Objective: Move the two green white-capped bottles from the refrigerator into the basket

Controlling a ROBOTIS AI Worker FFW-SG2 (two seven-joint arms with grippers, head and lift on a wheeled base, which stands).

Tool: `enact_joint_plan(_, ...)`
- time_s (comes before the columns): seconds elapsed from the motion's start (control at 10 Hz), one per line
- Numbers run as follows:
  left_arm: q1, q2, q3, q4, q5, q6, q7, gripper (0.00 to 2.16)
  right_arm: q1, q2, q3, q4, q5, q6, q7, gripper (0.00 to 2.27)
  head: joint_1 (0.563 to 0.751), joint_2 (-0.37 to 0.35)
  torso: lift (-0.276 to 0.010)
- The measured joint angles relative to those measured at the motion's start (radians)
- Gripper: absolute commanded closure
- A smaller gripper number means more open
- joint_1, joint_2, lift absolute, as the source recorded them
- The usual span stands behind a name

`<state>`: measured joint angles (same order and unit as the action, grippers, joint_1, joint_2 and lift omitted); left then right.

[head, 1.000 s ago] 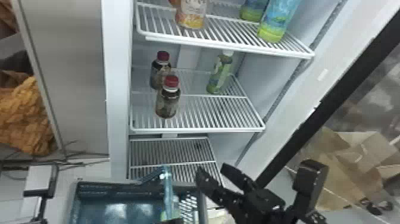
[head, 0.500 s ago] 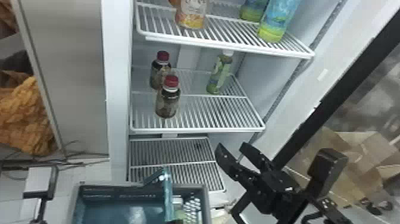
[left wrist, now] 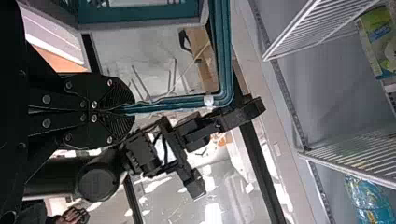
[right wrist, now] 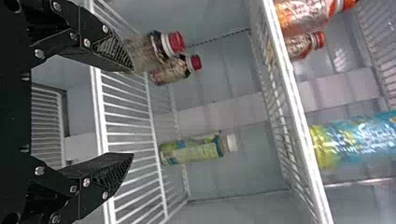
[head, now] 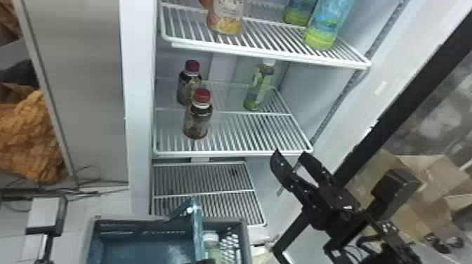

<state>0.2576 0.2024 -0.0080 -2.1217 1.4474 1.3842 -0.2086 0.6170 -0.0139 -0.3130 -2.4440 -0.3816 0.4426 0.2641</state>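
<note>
One green white-capped bottle (head: 259,86) upright on wire shelf (head: 231,153); right hand (head: 290,155) open; left hand (head: 205,261) gripping smooth teal basket handle (head: 198,230).

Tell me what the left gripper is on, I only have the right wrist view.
Observer: The left gripper is shut on the basket's teal handle.

Operator: Copy. Anything in the basket?

Observer: A white-capped bottle is in there, to the right of the handle in the head view.

Operator: And where does the head view put the right gripper?

Observer: By the right front corner of the middle shelf, with the basket down to its left in that view.
</note>
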Motion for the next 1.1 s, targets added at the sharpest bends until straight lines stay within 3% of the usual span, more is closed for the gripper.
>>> enact_joint_plan(1.1,-0.011,-0.002,-0.006,0.000,0.000,0.000,0.001,1.13,-0.308,-0.029,-0.012,0.356,0.105,-0.200,-0.018,0.43,0.695,-0.350,-0.263)
